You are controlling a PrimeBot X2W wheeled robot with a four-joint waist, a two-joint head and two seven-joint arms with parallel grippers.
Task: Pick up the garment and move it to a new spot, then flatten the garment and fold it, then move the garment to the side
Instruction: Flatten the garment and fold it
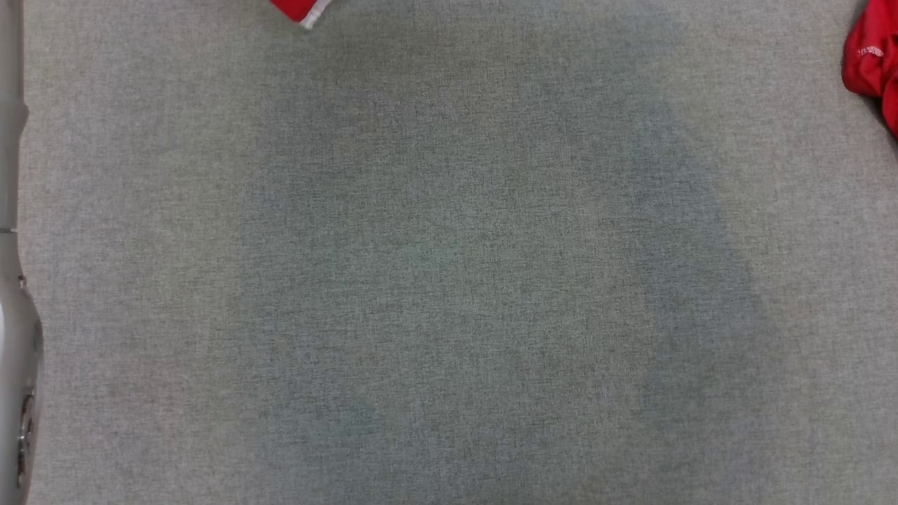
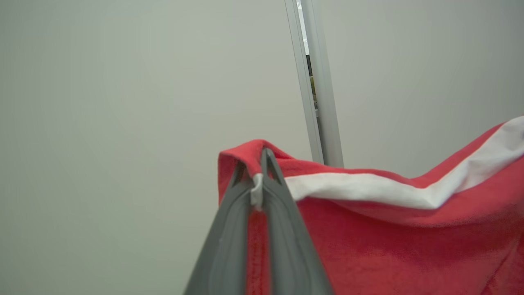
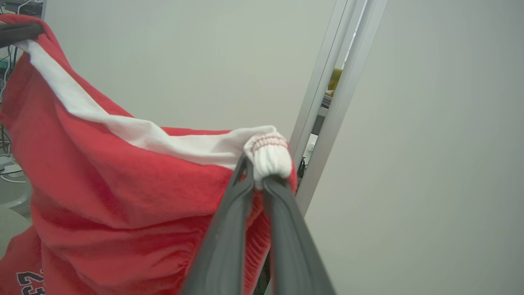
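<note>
The garment (image 2: 389, 229) is red fleece with a white stripe along its top edge. It hangs stretched in the air between both grippers. In the left wrist view my left gripper (image 2: 256, 164) is shut on one red corner. My right gripper (image 3: 256, 174) is shut on the other end, just under a gathered white cuff (image 3: 268, 157). Dark numbers (image 3: 28, 282) are printed low on the garment (image 3: 123, 192). In the right wrist view the left gripper's dark finger (image 3: 20, 30) pinches the far upper corner. A red and white tip (image 1: 302, 10) pokes in at the head view's top edge.
A grey fabric-covered table (image 1: 449, 280) spreads across the head view. A bunched red cloth (image 1: 873, 59) with small print lies at its right edge. A pale arm link (image 1: 14, 351) runs along the left edge. Behind the garment stand pale wall panels and an aluminium post (image 2: 319, 102).
</note>
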